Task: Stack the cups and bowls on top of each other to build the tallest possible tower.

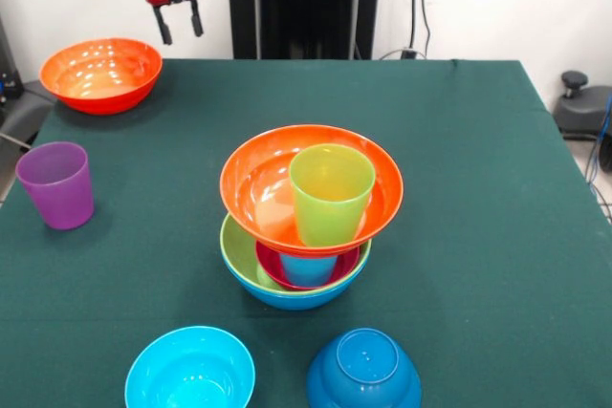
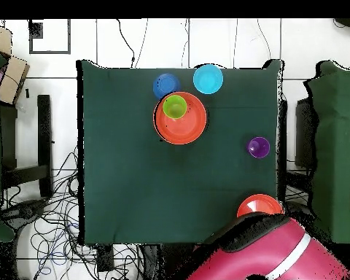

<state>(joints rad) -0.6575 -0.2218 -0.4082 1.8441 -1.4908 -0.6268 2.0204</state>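
**Pincer high over the spare orange bowl, tower half built**

While the pincer [image 1: 179,20] hangs raised at the far edge of the bench [image 1: 478,188], its two dark fingers stand fully apart and hold nothing. Just below and to its left in the front view sits the spare orange bowl [image 1: 101,74], upright, mouth up, at the bench's far corner; this is the nearest loose piece, so I judge it the likeliest next pick. Further out, toward the camera along the same side, the purple cup [image 1: 57,184] stands upright and alone.

The tower [image 1: 308,226] rises mid-bench, well apart from the pincer, down and to the right in the front view. Its base is a blue bowl nested with a lime one, then a magenta bowl holding a light blue cup, then an orange bowl tilted on top with the green cup [image 1: 331,193] upright inside. That tilt looks risky for further stacking.

Nearest the camera lie the cyan bowl [image 1: 190,370], mouth up, and the dark blue bowl [image 1: 363,370], which looks inverted.
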